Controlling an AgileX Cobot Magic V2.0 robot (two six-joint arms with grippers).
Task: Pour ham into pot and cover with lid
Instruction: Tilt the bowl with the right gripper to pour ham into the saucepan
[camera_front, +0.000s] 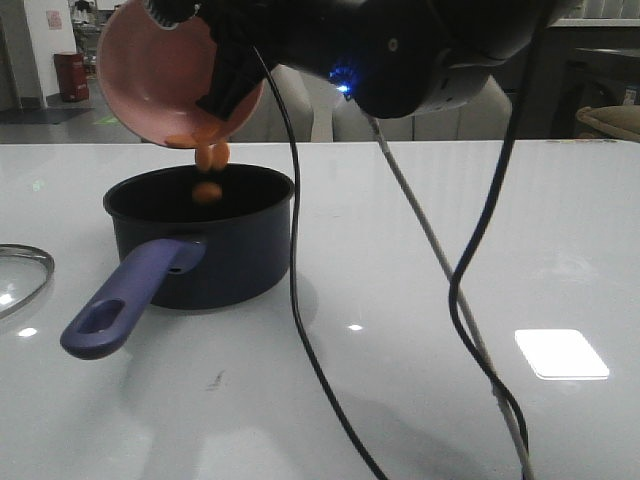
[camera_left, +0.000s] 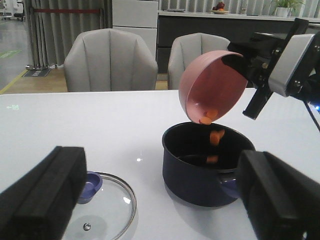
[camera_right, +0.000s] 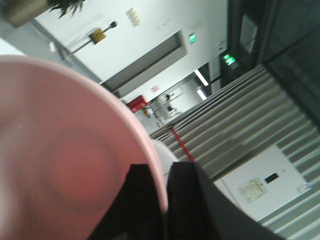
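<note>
Front view shows the right gripper (camera_front: 228, 85) clamped on the rim of a pink bowl (camera_front: 160, 75), one finger inside the bowl and one outside, holding it tipped steeply on its side above the pot (camera_front: 200, 235). The ham (camera_front: 210, 155) is spilling out — a piece or two at the bowl's lower lip, a couple in the air just below it, and one lower down at the pot's mouth. The pot stands upright on the white table (camera_front: 420, 250), its long purple-blue handle (camera_front: 130, 295) reaching toward the camera and to the left, the hole near its end. At the far left edge of the table lies the lid (camera_front: 22, 275), only partly in frame, well apart from the pot. Dark cables (camera_front: 292, 250) hang from the right arm and cross in front of the pot. From the left wrist camera the lid shows flat on the table, its dark blue knob (camera_left: 90, 184) up, beside the pot and not touching it; the left gripper (camera_left: 160, 200) hovers above that side of the table with its fingers (camera_left: 42, 195) spread wide apart and nothing between them. Right wrist camera — the bowl's pink inside fills much of the picture, with the black finger (camera_right: 150, 200) gripping over its rim.
</note>
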